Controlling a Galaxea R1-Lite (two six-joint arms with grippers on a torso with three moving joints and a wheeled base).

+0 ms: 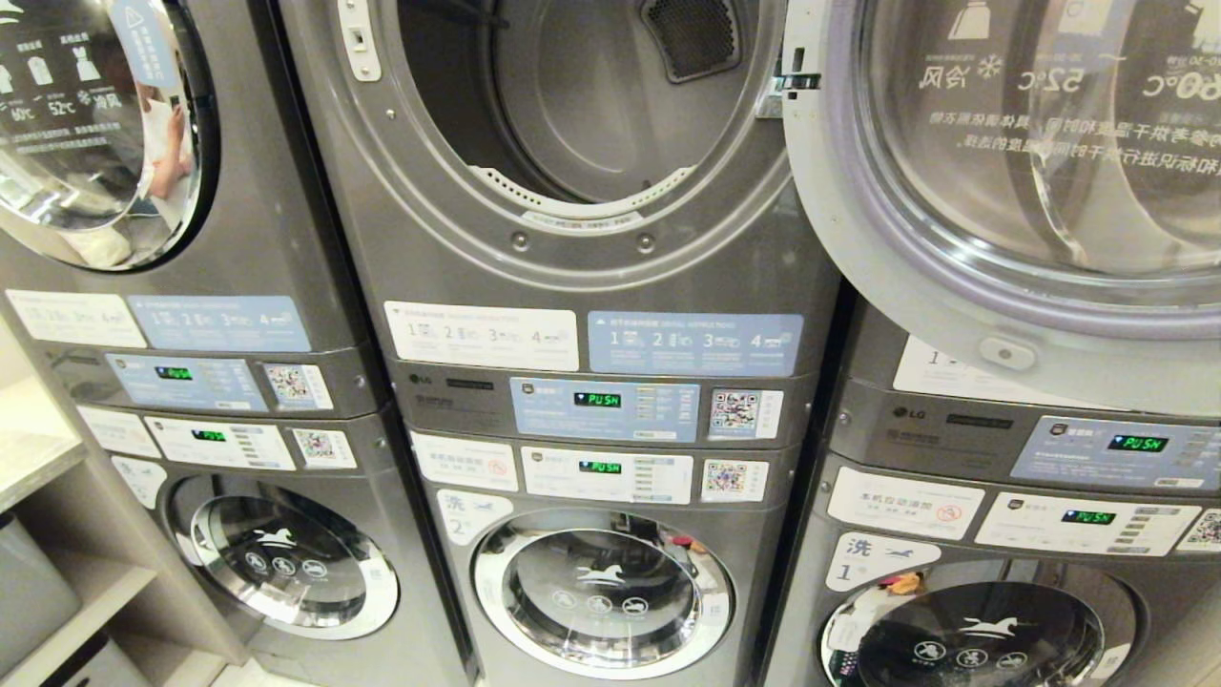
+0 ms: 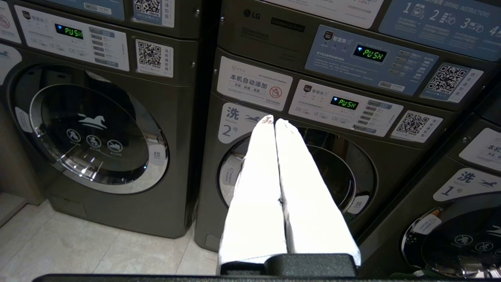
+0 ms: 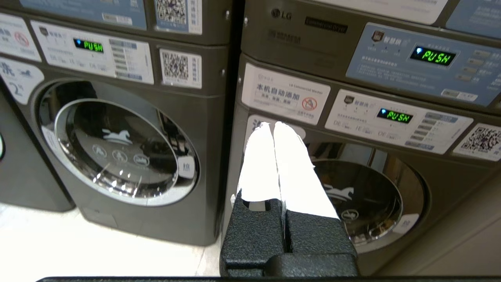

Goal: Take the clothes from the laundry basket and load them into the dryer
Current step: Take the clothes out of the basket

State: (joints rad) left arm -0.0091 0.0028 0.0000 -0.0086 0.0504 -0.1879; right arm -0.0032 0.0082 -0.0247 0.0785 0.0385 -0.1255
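The middle dryer (image 1: 582, 95) stands open at the top of the head view, its grey drum bare inside. Its round glass door (image 1: 1011, 181) swings out to the right. Neither arm shows in the head view. My left gripper (image 2: 273, 120) is shut with nothing between its white fingers, held low in front of washer number 2 (image 2: 297, 172). My right gripper (image 3: 273, 124) is also shut and holds nothing, in front of washer number 1 (image 3: 364, 196). The clothes and the laundry basket are out of view.
Three stacked grey washer-dryer units fill the wall, all lower washer doors closed. The left dryer's door (image 1: 95, 124) is closed. A shelf unit (image 1: 48, 534) stands at the far left. Light floor tiles (image 2: 78, 246) lie in front of the machines.
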